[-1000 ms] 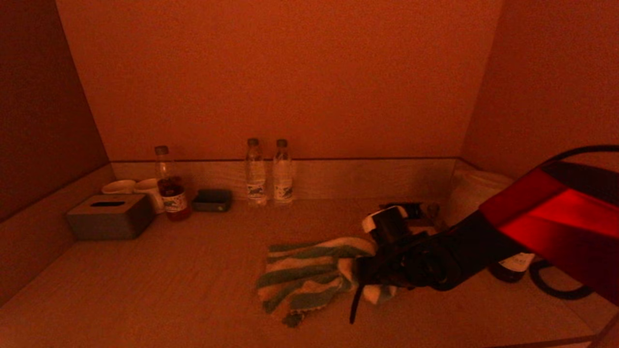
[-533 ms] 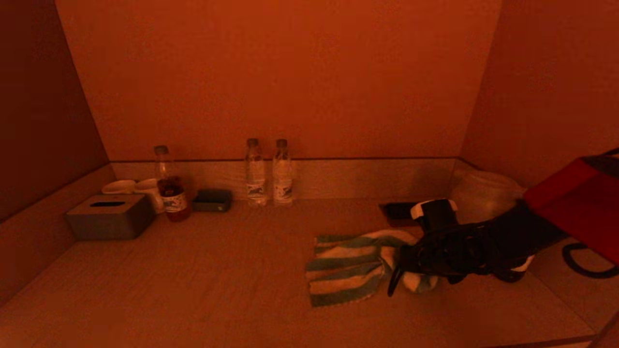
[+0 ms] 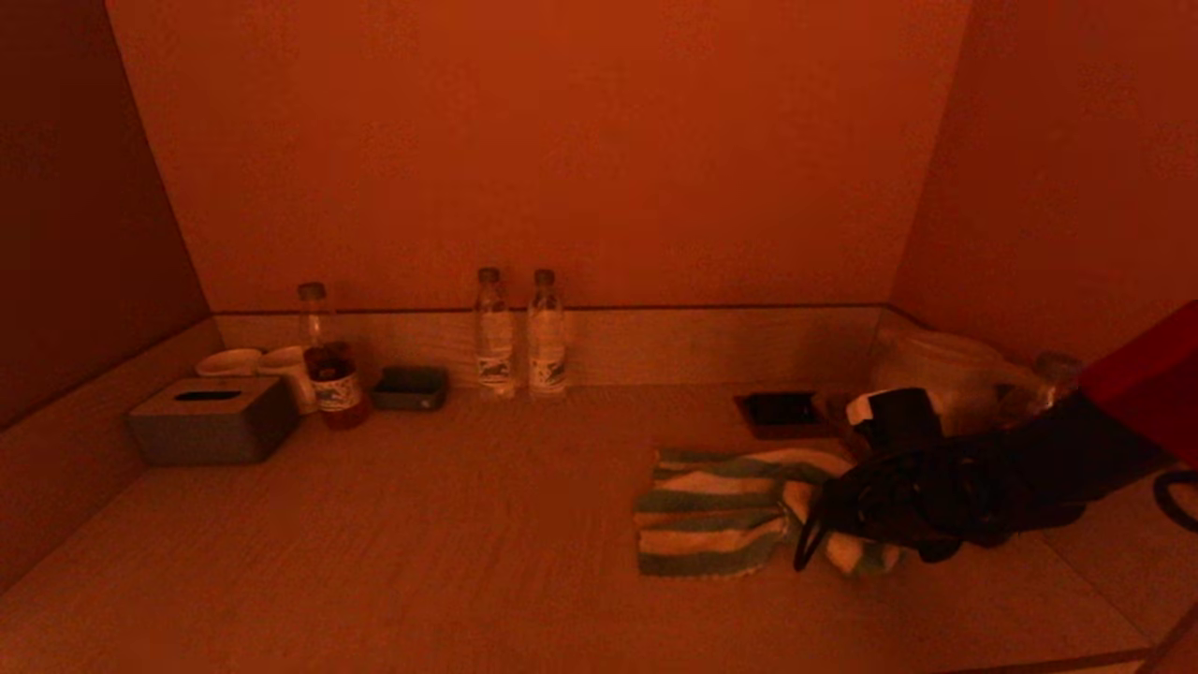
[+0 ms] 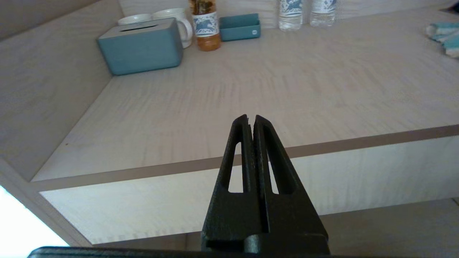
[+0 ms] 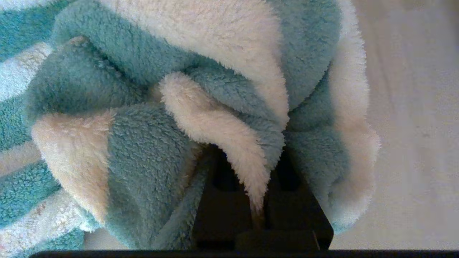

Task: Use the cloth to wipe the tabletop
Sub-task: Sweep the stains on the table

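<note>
One wide pale wood-grain surface (image 3: 393,524) is filling the alcove, with a low matching rim running along its back and sides under plain orange walls (image 3: 562,140). One right arm (image 3: 1058,468) is reaching in from the right side, and its right hand (image 3: 847,524) is sitting low over the surface, clamped on a bunched fold of the cloth (image 3: 721,510). The one green-and-white striped cloth is lying on the right half of the surface, flat on its left part and gathered up where the hand is pinching it; in the right wrist view the terry (image 5: 172,107) is crowding around and over the dark fingers (image 5: 222,215). One grey tissue box (image 3: 211,418) is standing at the far left, with two white cups (image 3: 257,365) just behind it. Three bottles are standing near the back rim: one with dark liquid (image 3: 328,360) beside the cups, and two clear ones (image 3: 519,332) side by side near the middle. One small dark tray (image 3: 412,387) is sitting between them. One flat dark item (image 3: 777,410) is lying behind the cloth. The left hand (image 4: 251,123) is hanging before the front edge of the surface, its fingers pressed together and holding nothing.
</note>
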